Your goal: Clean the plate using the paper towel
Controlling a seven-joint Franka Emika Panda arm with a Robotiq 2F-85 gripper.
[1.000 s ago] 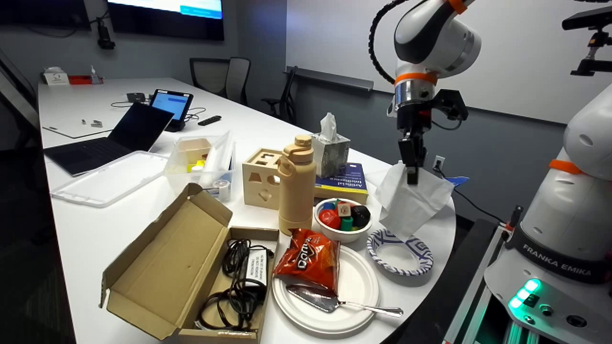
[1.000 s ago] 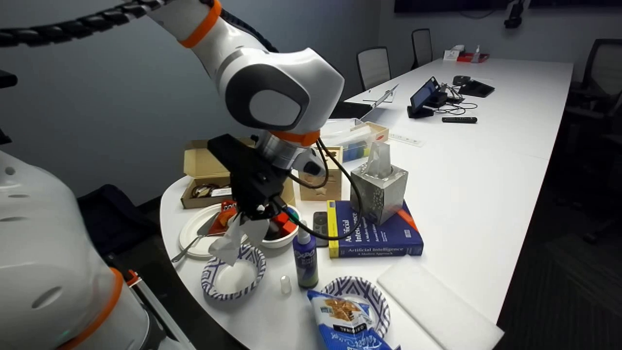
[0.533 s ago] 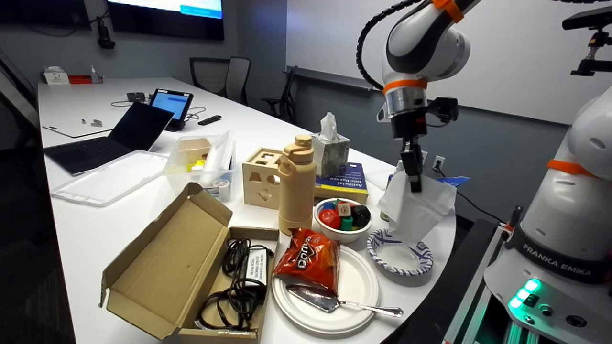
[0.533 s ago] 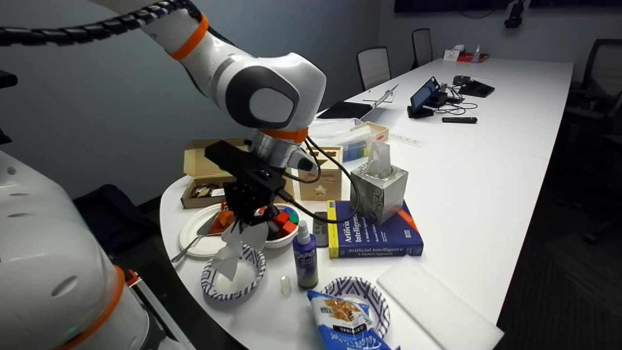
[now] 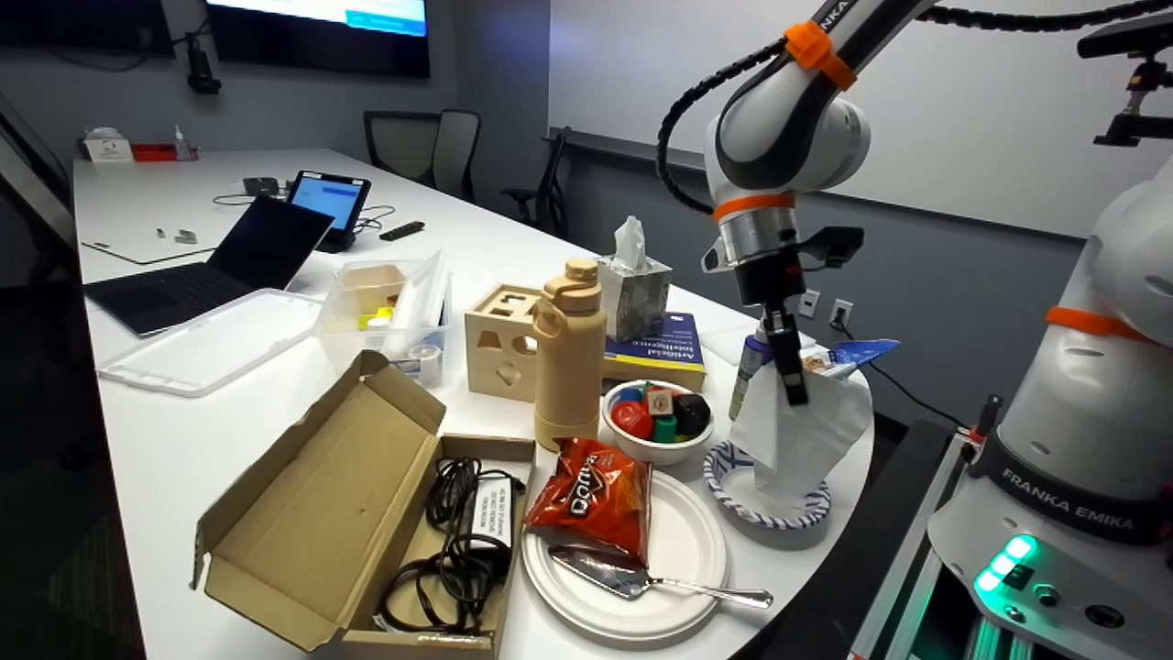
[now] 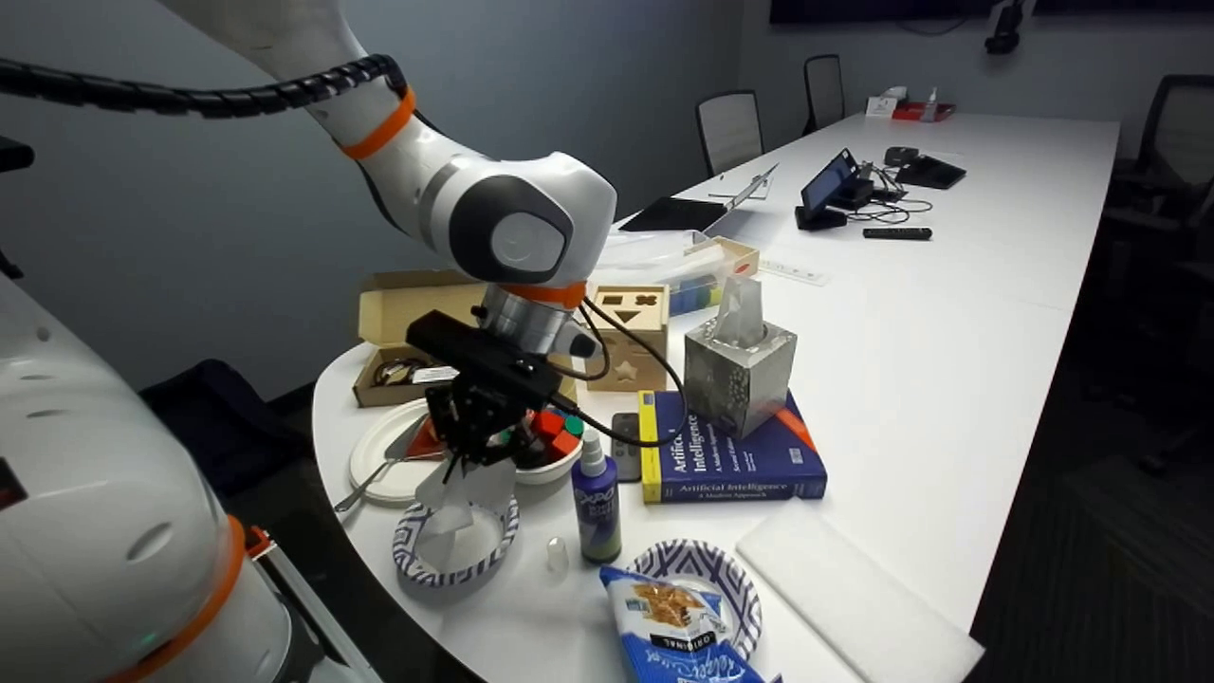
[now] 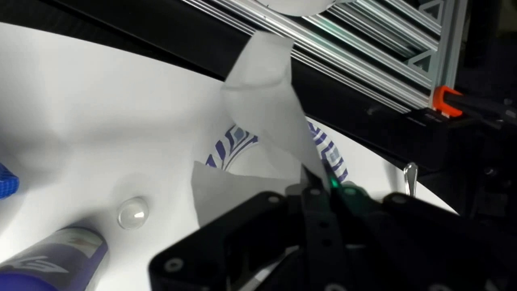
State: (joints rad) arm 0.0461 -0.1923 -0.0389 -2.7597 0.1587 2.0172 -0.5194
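Note:
The plate, round with a blue-and-white patterned rim, sits near the table edge in both exterior views. My gripper is shut on the paper towel, a white crumpled sheet. The gripper is above the plate, pointing down, and the towel hangs from its fingertips. The towel's lower end lies within the plate's outline; whether it touches the plate I cannot tell. In the wrist view the towel spreads out from the gripper and hides much of the plate.
A plain white plate with a red chip bag and a cake server is beside it. A bowl of blocks, a spray bottle and a small clear object stand close. Another patterned plate holds a blue snack bag.
My gripper has moved down toward the plate with the towel in it. The towel's lower end has dropped further into the plate's outline. The plate has not moved.

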